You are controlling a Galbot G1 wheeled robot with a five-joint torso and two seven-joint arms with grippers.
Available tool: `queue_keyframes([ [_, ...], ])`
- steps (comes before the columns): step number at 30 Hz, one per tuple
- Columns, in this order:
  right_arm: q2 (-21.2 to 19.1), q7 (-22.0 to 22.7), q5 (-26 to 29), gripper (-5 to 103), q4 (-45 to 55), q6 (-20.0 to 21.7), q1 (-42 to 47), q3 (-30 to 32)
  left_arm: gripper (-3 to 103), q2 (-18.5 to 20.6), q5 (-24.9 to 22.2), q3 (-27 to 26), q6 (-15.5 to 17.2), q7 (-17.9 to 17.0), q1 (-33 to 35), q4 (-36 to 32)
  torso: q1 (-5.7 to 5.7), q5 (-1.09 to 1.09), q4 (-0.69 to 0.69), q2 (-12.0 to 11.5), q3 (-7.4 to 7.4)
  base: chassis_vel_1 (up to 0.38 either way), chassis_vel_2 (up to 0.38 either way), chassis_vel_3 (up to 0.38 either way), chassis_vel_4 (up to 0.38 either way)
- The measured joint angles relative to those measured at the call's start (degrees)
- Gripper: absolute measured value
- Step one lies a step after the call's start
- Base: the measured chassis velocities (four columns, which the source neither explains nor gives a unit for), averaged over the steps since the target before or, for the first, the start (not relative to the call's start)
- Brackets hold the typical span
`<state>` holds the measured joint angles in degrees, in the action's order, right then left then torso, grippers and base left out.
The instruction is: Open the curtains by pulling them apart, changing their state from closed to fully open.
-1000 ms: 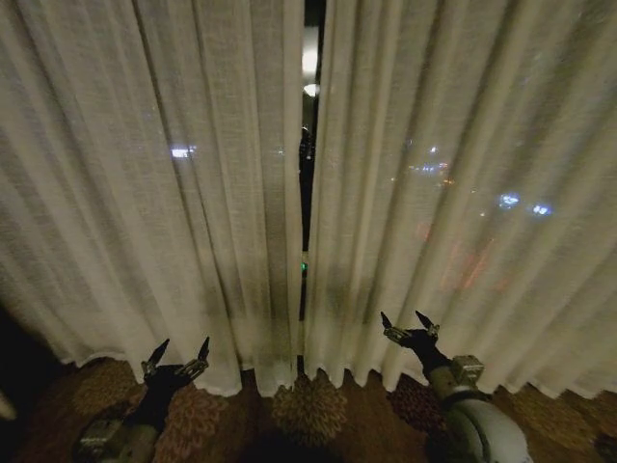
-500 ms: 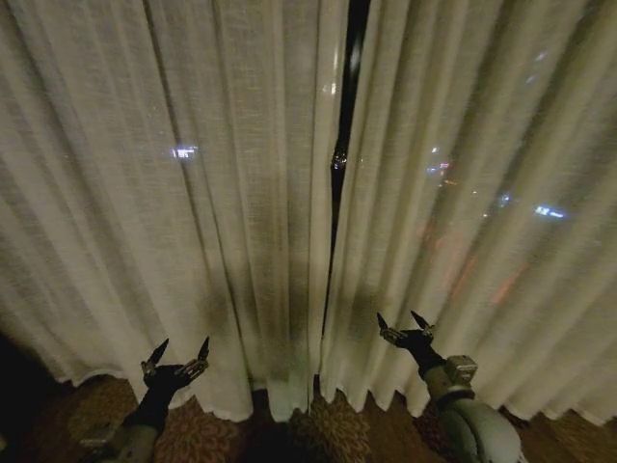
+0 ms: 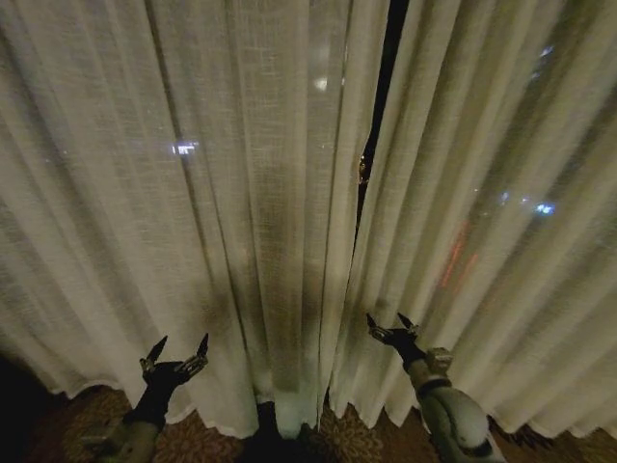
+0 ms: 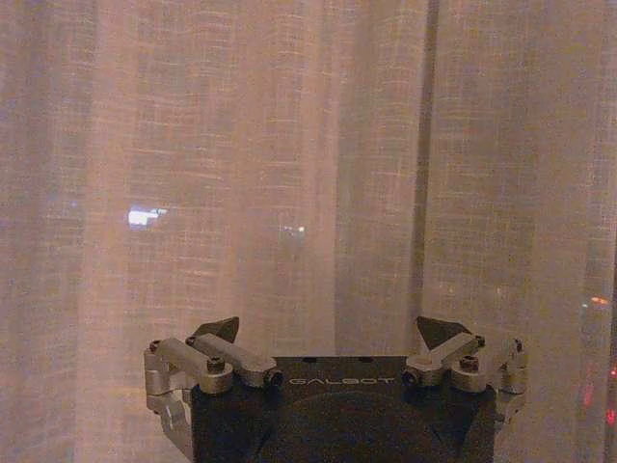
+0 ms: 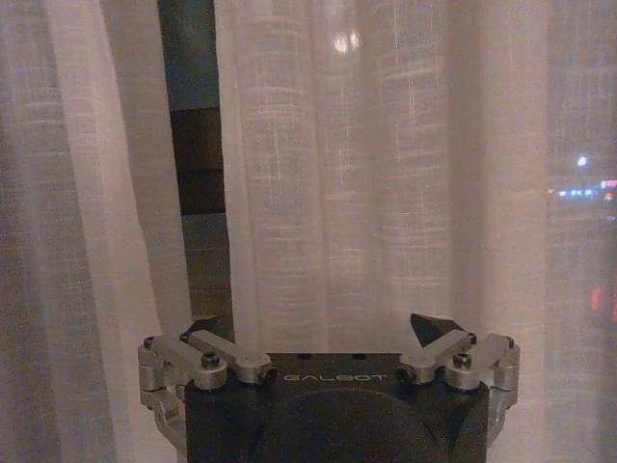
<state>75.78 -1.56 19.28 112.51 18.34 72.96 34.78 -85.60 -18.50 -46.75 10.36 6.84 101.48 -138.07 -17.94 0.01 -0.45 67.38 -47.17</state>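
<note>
Sheer cream fabric with a fine woven grain makes up the curtains (image 3: pixel 241 193), two panels hanging in soft vertical pleats to the patterned carpet (image 3: pixel 58 424). City lights glimmer through the weave, so the cloth is thin and semi-transparent. A narrow dark gap (image 3: pixel 381 106) runs between the panels' inner edges, so the curtains are nearly closed.

The left gripper (image 3: pixel 175 353) hovers low before the left panel, its fingers (image 4: pixel 218 331) spread apart and empty, with the cloth just ahead of the tips. The right gripper (image 3: pixel 390 326) sits low before the right panel, fingers (image 5: pixel 433 328) likewise apart and holding nothing. In the right wrist view the gap lies beyond the fingers and off to one side of them, with the right panel's face straight ahead between them.

Such cloth is judged light, limp and yielding: it will bunch and fold rather than push as a sheet, and a single layer may slip from smooth metal tips. The likely best hold is a gathered pleat at each panel's inner edge beside the gap, where the doubled hem gives the fingers more thickness to pinch. A gentle sideways drag should suit it, since a sharp tug could snag the weave.
</note>
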Motion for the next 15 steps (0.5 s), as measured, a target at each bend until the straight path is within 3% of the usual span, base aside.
queue_keyframes([
  [15,1.0,1.6,2.3,100,-13.1,0.0,-15.1,-2.6,100,-2.7,0.3,-0.9,-0.6,-0.1,1.8,-1.3,-0.04,-0.01,0.01,0.0,-0.02,0.000,0.000,0.000,0.000],
])
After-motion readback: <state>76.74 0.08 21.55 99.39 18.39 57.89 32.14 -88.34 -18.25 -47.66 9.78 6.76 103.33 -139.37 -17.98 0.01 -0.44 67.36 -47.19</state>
